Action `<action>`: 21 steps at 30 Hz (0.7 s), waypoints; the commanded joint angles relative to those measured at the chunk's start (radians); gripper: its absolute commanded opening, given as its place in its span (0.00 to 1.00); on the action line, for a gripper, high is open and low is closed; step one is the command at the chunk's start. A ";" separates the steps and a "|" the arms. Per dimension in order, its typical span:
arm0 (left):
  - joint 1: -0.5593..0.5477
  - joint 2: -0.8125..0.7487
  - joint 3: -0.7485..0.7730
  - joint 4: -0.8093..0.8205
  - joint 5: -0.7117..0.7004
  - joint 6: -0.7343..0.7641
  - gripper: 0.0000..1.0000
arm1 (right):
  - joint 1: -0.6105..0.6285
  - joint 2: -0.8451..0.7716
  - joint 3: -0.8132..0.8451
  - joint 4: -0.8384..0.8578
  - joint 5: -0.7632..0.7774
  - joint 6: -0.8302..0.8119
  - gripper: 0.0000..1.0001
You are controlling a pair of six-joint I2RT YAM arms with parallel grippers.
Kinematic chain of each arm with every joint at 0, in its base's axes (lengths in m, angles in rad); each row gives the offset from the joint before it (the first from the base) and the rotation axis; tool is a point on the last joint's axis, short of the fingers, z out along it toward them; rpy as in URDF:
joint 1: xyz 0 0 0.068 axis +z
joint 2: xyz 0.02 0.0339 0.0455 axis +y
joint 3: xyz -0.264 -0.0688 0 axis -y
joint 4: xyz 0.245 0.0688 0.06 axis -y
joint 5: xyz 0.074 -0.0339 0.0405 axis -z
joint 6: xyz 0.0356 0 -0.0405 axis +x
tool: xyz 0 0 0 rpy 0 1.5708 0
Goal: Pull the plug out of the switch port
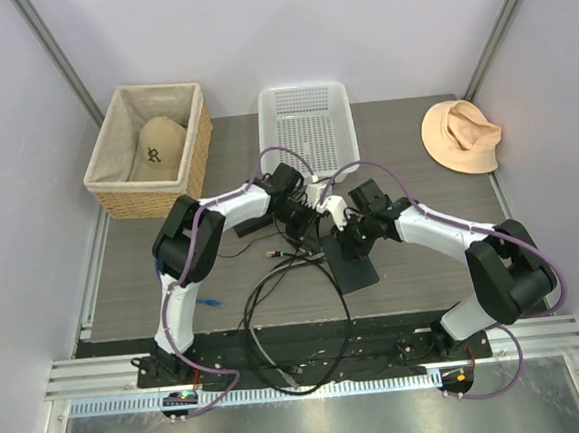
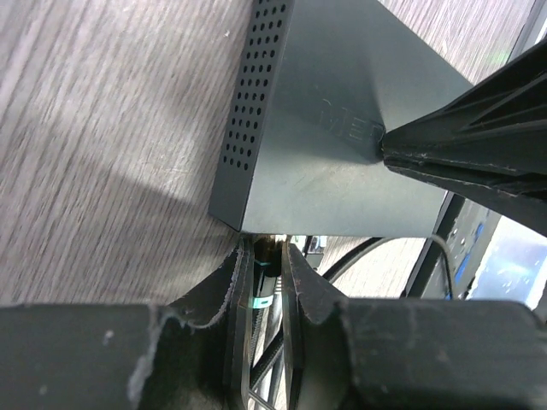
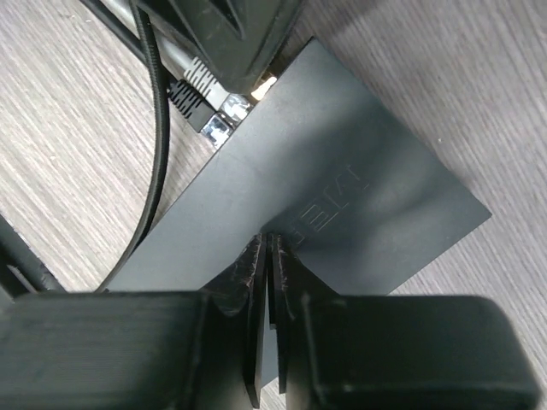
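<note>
The flat matte-black switch [image 1: 354, 264] lies mid-table. My left gripper [image 2: 265, 252] is shut on the plug [image 2: 262, 275], a dark connector with a teal band, right at the switch's [image 2: 342, 128] long left edge; the port itself is hidden behind the fingers. In the right wrist view the plug's metal end [image 3: 232, 106] sits in the edge of the switch [image 3: 359, 171], under the left gripper's fingers [image 3: 231, 34]. My right gripper [image 3: 269, 241] is shut, with its tips pressed down on the switch's top face, holding nothing. From above, the left gripper [image 1: 308, 218] and right gripper [image 1: 346, 240] meet over the switch.
A second metal plug [image 3: 212, 128] with a black cable [image 3: 156, 128] sits beside the gripped one. Black cables [image 1: 297, 311] loop toward the near edge. At the back stand a wicker basket [image 1: 117, 190] holding a tan cap, a white plastic basket [image 1: 305, 125] and a peach hat [image 1: 461, 135].
</note>
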 commanded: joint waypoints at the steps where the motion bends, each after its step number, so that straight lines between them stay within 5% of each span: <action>1: 0.006 -0.058 -0.079 0.095 -0.004 -0.084 0.00 | 0.015 0.042 -0.046 -0.030 0.087 -0.033 0.11; 9: 0.038 -0.078 -0.188 0.169 0.085 -0.117 0.00 | 0.029 0.053 -0.050 -0.044 0.100 -0.055 0.10; 21: 0.055 -0.116 -0.031 -0.045 0.080 0.044 0.00 | 0.037 0.034 -0.070 -0.032 0.116 -0.067 0.10</action>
